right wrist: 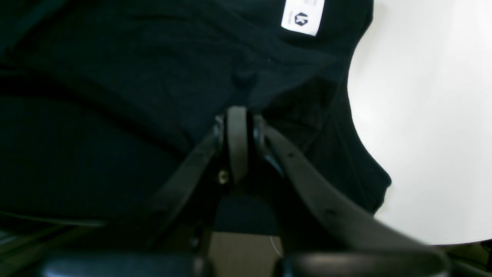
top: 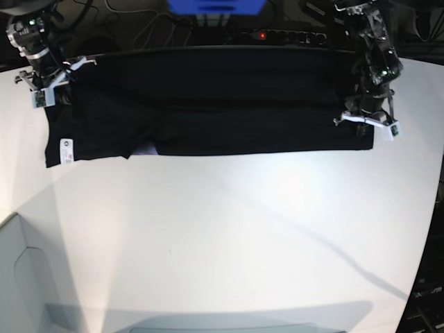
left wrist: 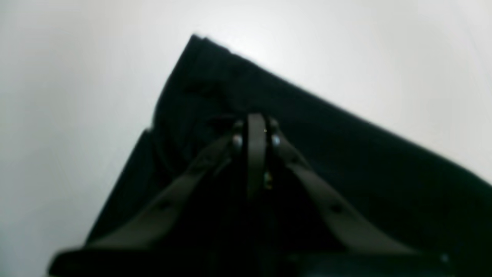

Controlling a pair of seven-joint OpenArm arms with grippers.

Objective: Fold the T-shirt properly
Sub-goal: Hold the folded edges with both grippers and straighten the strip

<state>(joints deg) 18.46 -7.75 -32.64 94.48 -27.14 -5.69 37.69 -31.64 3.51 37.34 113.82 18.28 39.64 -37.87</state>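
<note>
Nearest to us, wide bare white tabletop (top: 229, 236) fills the foreground. Beyond it, along the far edge, the black T-shirt (top: 208, 104) lies spread in a long flat band. Its small white label (top: 66, 150) sits at the shirt's near corner on our left. We hold the shirt at both ends. The left pincer (left wrist: 256, 127) is pressed together on cloth just inside the shirt's corner on our right. The right pincer (right wrist: 237, 115) is pressed together on a raised fold near the label end, though the dark cloth makes the exact bite hard to see. We judge both ends are held so the band stays taut and level for the next fold.
</note>
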